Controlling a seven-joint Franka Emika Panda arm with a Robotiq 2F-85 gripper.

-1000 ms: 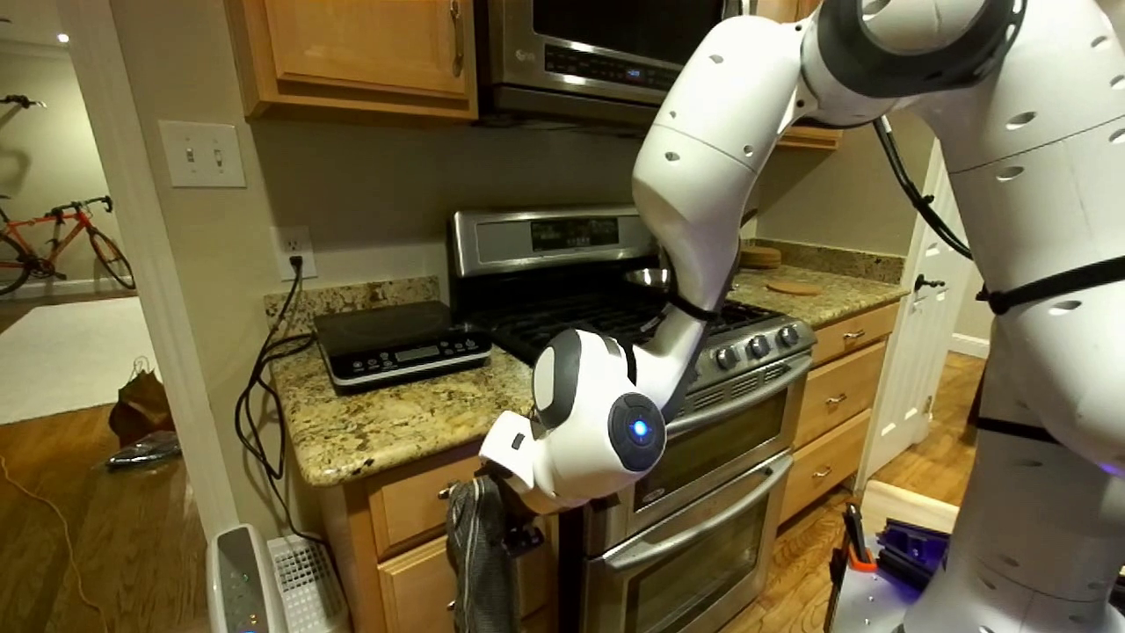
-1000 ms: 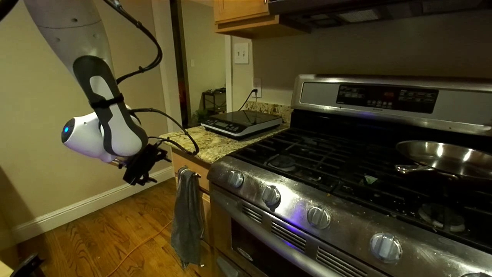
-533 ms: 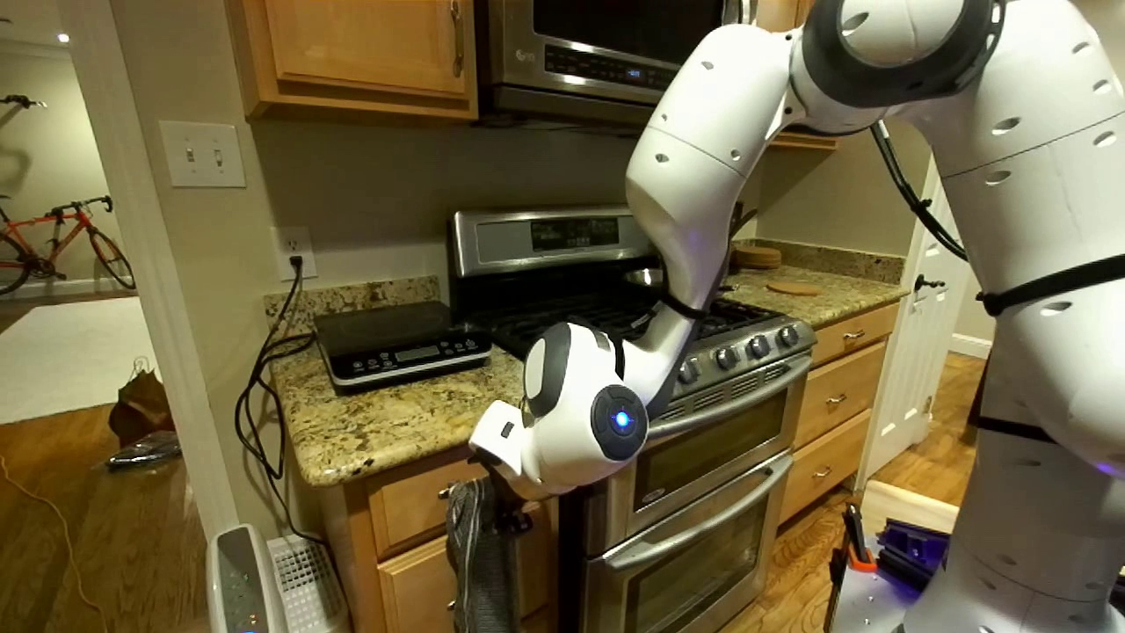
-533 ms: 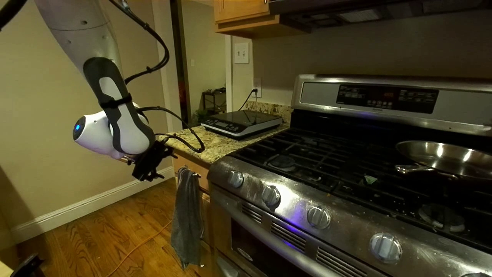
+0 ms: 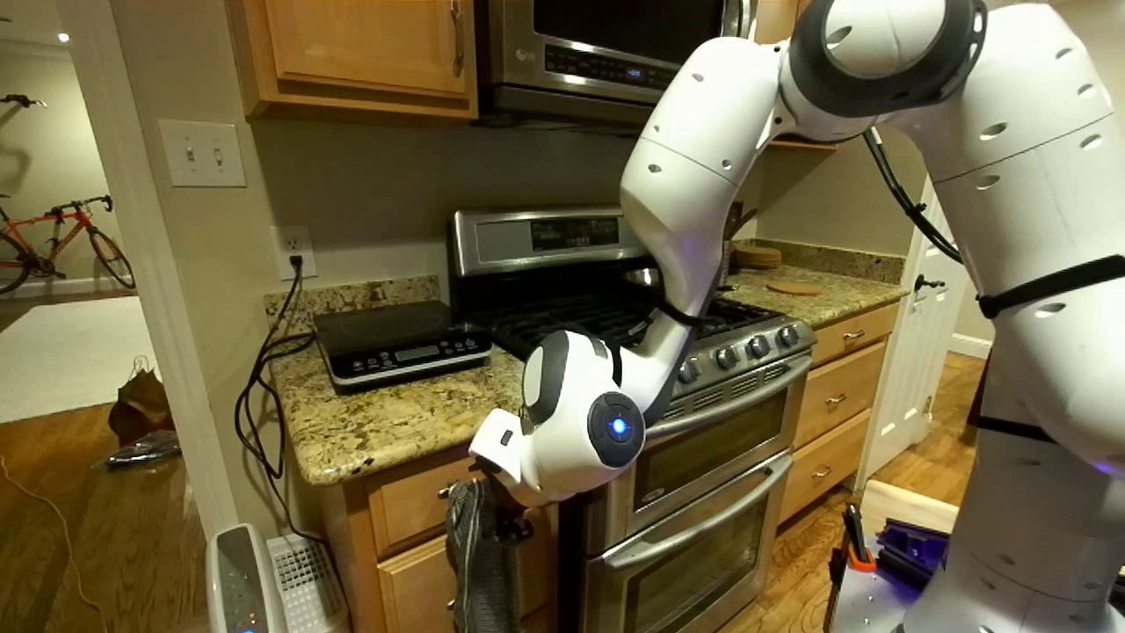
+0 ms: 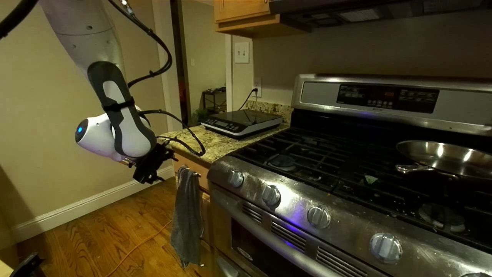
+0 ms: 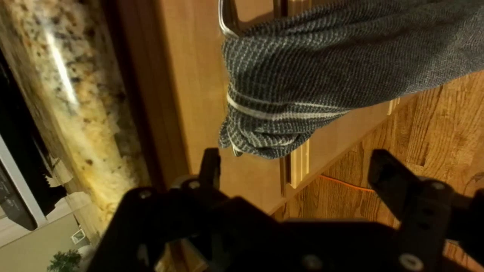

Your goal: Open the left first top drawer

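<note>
The left first top drawer (image 5: 417,501) is a honey-wood front under the granite counter, sitting flush with its cabinet. A grey towel (image 5: 479,563) hangs over its metal handle (image 7: 227,22) and covers most of it; the handle's ends peek out in the wrist view. Black and spread wide, my gripper (image 7: 295,156) is open with nothing between its fingers (image 7: 210,166). In an exterior view the gripper (image 6: 163,168) hangs to the left of the towel and short of the drawer, tilted down towards it. Part of the drawer is behind my hand in an exterior view.
Above the drawer, the granite counter (image 5: 387,440) juts out and carries a portable cooktop (image 5: 395,343) with a cord. The steel stove (image 6: 269,215) with knobs and oven handle adjoins the drawer. A white appliance (image 5: 242,580) stands on the floor beside the cabinet.
My arm has moved closer to the drawer and towel, rightwards in one of the exterior views, then dipped slightly. The gripper stays open; drawer and towel have not moved.
</note>
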